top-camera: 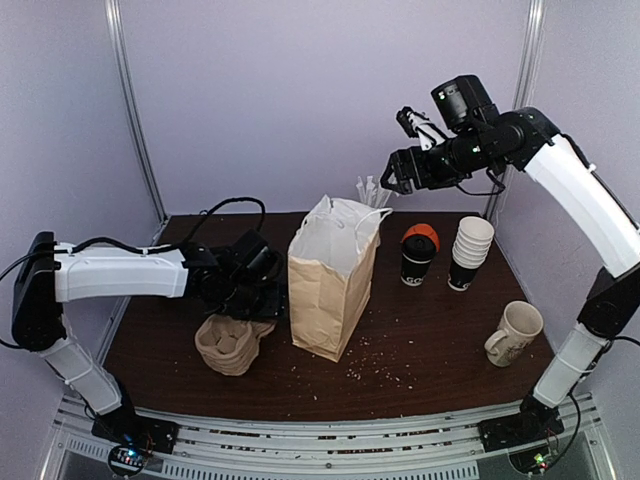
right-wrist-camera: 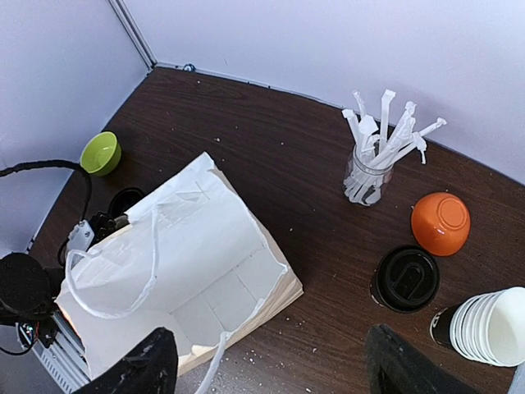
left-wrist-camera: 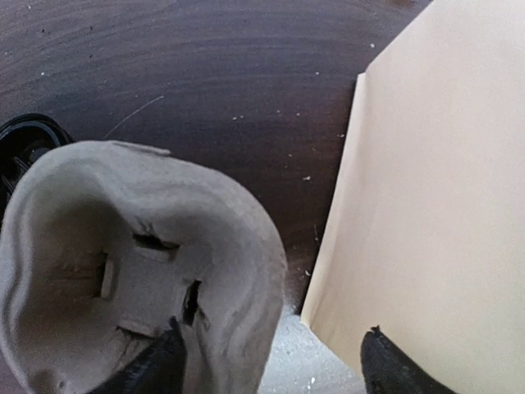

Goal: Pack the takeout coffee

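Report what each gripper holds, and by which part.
Nothing: right gripper hangs open above the paper bag; left gripper is open at the pulp cup carrier.

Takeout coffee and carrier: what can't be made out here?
The takeout coffee: white print too small to read in the top view; right wrist shows only its lid.
The cup carrier: cut off by the left wrist frame's edges; partly under the left arm in the top view.
The left gripper: contact with the carrier unclear.
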Robot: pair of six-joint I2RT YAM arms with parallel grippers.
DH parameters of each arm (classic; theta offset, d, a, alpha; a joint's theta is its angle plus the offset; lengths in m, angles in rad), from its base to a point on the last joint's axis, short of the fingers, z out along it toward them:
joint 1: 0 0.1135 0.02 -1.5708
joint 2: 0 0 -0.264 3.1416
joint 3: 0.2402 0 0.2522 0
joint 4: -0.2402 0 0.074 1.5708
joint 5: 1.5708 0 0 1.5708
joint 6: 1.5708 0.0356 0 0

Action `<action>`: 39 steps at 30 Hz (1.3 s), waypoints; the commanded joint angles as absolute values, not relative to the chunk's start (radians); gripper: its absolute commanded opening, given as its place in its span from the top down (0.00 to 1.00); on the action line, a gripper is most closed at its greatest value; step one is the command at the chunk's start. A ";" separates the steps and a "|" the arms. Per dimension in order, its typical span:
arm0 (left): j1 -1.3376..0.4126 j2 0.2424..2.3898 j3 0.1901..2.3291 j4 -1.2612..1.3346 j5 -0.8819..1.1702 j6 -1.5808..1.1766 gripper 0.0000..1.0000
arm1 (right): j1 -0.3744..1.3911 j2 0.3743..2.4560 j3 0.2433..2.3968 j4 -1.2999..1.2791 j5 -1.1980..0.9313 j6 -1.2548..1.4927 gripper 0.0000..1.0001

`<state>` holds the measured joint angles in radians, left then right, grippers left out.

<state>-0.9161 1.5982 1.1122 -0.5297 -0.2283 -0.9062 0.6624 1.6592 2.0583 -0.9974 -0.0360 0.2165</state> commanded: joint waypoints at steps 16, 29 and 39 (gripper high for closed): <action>-0.906 1.092 0.949 -0.641 -0.330 -0.933 0.06 | 1.127 1.607 2.122 -0.944 0.133 0.154 0.21; -0.754 0.925 0.763 -0.563 -0.293 -0.926 0.13 | 1.304 1.696 2.076 -0.804 0.162 0.141 0.24; -0.458 0.807 0.566 -0.367 0.010 -0.938 0.23 | 1.350 1.944 2.040 -0.682 0.166 0.113 0.44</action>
<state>-0.5110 0.8734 0.6128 -0.5014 -0.1169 -0.9226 1.3457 1.8580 2.0579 -0.7341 0.1471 0.1333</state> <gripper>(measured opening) 0.780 0.573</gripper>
